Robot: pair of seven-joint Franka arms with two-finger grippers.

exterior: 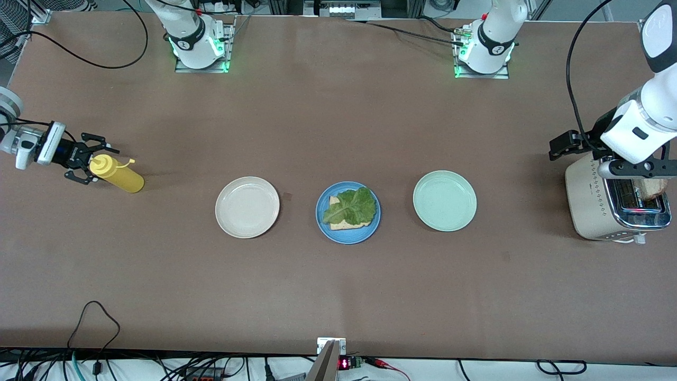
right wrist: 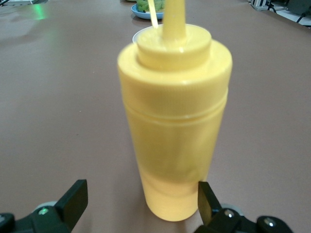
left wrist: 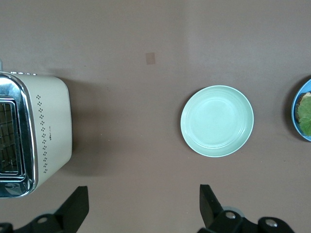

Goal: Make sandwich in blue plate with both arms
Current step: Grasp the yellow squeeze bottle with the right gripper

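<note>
The blue plate [exterior: 365, 234] sits mid-table between two other plates. On it lies one tan bread slice [exterior: 341, 226] under a green lettuce leaf [exterior: 350, 206]. A second browned slice [exterior: 653, 187] stands in the toaster [exterior: 592, 201] at the left arm's end. My left gripper [exterior: 637, 170] hangs open and empty above the toaster; its wrist view [left wrist: 144, 194] shows bare table between the fingers. My right gripper [exterior: 98, 161] is open around an upright yellow squeeze bottle [exterior: 124, 179] at the right arm's end; the bottle [right wrist: 175, 121] stands between the fingers [right wrist: 206, 196].
A beige plate [exterior: 247, 207] lies beside the blue plate toward the right arm's end, and a pale green plate [exterior: 445, 200] toward the left arm's end. The left wrist view shows the toaster [left wrist: 48, 126], the green plate [left wrist: 217, 121] and the blue plate's edge [left wrist: 295, 114].
</note>
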